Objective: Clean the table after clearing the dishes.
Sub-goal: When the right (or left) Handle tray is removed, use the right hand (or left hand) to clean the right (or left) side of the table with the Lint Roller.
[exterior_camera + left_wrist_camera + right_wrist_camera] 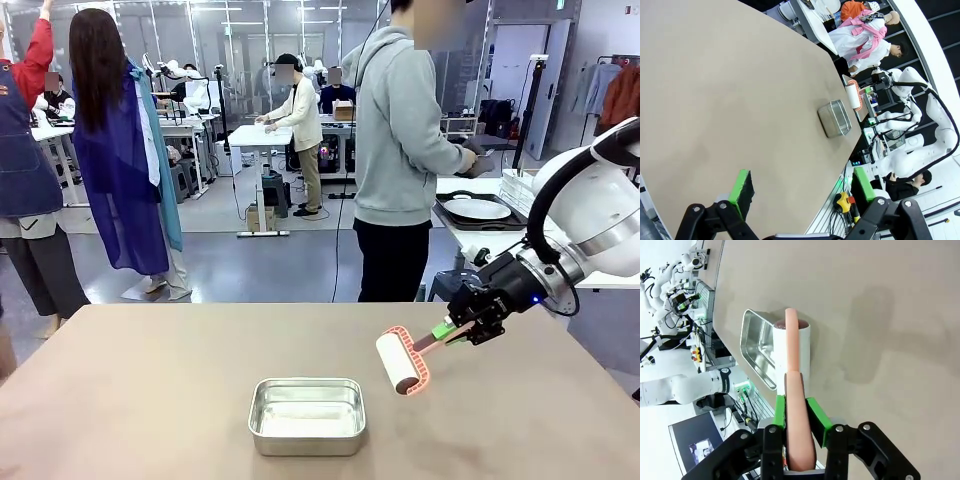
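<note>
My right gripper [463, 325] is shut on the salmon handle of a lint roller [400, 362], whose white roll hangs low over the taupe table [150, 400], right of centre. The right wrist view looks along the roller [792, 347] held between the green pads of that gripper [795, 415], with its shadow on the table [880, 315]. My left gripper [802, 185] is open and holds nothing above the table [740, 100]. A white plate [478, 209] lies on a dark tray [452, 214] on the white side table at the back right.
A small steel tin [307, 415] sits near the table's front middle, just left of the roller; it shows as the tin [835, 118] and the tin [757, 347]. A person in a grey hoodie [400, 140] stands at the far side, turned toward the side table.
</note>
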You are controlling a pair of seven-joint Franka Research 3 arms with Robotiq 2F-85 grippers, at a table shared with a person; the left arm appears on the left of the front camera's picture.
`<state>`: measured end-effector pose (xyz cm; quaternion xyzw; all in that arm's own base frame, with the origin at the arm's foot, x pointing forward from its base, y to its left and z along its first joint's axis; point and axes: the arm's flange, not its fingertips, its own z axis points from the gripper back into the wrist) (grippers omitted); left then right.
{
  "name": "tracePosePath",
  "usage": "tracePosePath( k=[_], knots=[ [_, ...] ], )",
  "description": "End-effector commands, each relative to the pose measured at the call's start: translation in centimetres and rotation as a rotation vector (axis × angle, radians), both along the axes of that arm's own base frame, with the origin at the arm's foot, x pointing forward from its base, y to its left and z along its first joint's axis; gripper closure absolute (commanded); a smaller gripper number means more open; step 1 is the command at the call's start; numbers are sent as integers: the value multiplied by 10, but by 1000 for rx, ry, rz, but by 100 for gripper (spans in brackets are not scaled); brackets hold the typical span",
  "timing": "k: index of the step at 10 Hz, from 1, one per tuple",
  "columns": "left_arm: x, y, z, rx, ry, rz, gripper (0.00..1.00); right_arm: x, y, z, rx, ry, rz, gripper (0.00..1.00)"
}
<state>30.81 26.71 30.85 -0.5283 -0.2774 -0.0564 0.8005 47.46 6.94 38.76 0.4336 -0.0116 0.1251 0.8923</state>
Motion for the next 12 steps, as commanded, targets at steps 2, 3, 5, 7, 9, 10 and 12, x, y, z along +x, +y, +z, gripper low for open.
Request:
tracePosePath(
  k=[2, 3, 5, 7, 9, 10, 12],
  knots=[
    [-4, 0, 5, 17, 20, 3, 0, 14, -8, -13, 19, 13, -105, 78],
    [-4, 0, 5, 17, 20, 3, 0, 22, -4, -22, 16, 42, -120, 78],
    [-4, 0, 5, 17, 20, 3, 0, 41, 5, -45, 32, 71, -179, 78],
    [-4, 0, 5, 17, 20, 3, 0, 46, 8, -65, 1, 119, -200, 78],
    [-4, 0, 5, 17, 20, 3, 0, 43, -1, -78, 0, 153, -214, 78],
    [-4, 0, 5, 17, 20, 3, 0, 38, -16, -83, -22, 161, -240, 78],
    [-4, 0, 5, 17, 20, 3, 0, 29, -51, -84, -54, 168, -291, 78]
  ],
)
